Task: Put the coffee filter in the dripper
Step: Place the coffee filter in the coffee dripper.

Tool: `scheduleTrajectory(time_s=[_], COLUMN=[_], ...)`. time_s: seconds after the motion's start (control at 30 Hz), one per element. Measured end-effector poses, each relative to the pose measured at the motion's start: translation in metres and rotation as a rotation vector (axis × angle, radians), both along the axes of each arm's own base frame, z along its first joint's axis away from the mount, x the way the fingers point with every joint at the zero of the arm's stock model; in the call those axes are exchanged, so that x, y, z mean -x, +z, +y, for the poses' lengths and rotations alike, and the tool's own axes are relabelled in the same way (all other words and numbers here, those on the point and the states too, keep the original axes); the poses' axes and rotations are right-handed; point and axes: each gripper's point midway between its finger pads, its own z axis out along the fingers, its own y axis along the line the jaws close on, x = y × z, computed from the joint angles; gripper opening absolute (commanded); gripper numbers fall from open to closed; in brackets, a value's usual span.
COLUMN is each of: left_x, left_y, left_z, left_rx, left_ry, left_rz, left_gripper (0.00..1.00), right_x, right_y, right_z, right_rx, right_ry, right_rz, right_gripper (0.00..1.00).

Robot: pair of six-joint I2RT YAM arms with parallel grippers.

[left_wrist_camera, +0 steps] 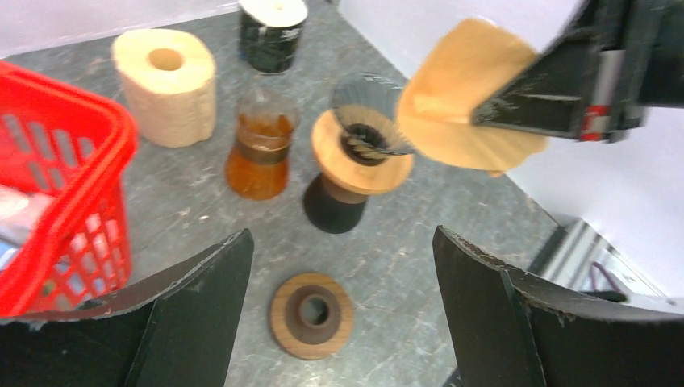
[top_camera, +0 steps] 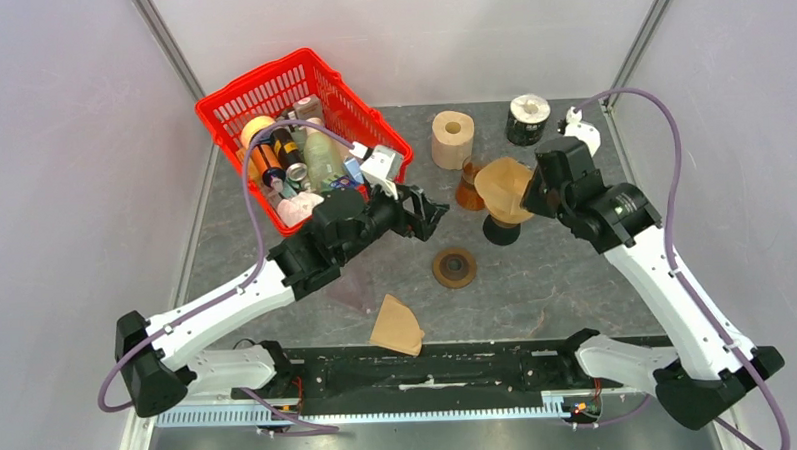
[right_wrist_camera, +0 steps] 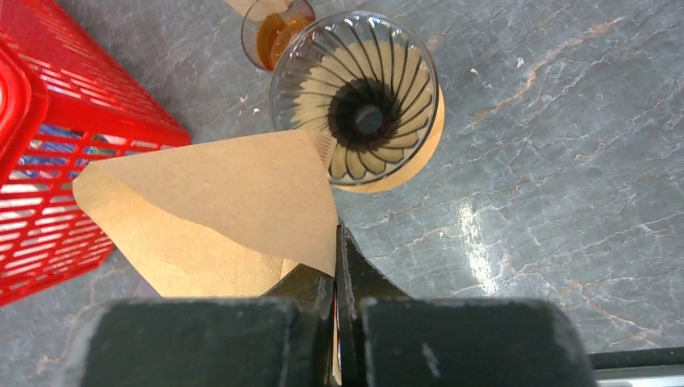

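Observation:
My right gripper (top_camera: 529, 192) is shut on a brown paper coffee filter (top_camera: 503, 184), pinching its edge. In the right wrist view the filter (right_wrist_camera: 210, 211) hangs partly open just left of and above the ribbed glass dripper (right_wrist_camera: 355, 97), and the gripper (right_wrist_camera: 335, 251) holds its edge. The dripper (top_camera: 505, 226) stands on a wooden collar and dark base. The left wrist view shows the dripper (left_wrist_camera: 363, 129) empty, with the filter (left_wrist_camera: 460, 97) held beside it. My left gripper (top_camera: 432, 212) is open and empty, hovering left of the dripper.
A glass carafe of amber liquid (top_camera: 470, 187) stands just left of the dripper. A wooden ring (top_camera: 455, 268) lies in front. A second filter (top_camera: 396, 325) lies near the front edge. A red basket (top_camera: 230, 111) of items, a paper roll (top_camera: 453, 138) and a dark tin (top_camera: 528, 118) stand behind.

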Motion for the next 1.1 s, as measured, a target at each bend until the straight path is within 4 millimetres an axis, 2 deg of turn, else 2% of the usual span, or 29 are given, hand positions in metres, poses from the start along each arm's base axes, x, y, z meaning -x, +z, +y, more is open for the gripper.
scheduleTrajectory(time_s=[0.17,0.27,0.5,0.7,1.1], left_x=[-0.037,-0.052,-0.053,-0.055,-0.055], left_y=[-0.024,-0.041,-0.054,-0.053,-0.053], left_z=[0.031,0.049,0.054,0.052,0.051], left_rx=[-0.025,-0.040,-0.055,-0.046,-0.044], left_ry=[0.114,0.174,0.183,0.177,0.177], left_rz=[0.042,0.074,0.095,0.088,0.088], left_gripper=[0.90,0.90,0.91,0.91,0.92], right_x=[-0.019,-0.034,-0.050,-0.052,-0.046], right_y=[-0.002,-0.013,-0.046,-0.049,-0.054], right_z=[-0.004,-0.005,-0.021,-0.027,-0.031], right_rx=[-0.029,-0.044,-0.079,-0.104,-0.081], right_ry=[-0.002,-0.001,-0.028,-0.034,-0.021], right_rz=[0.060,0.118,0.252,0.269,0.299], right_gripper=[0.00,0.00,0.00,0.25,0.47])
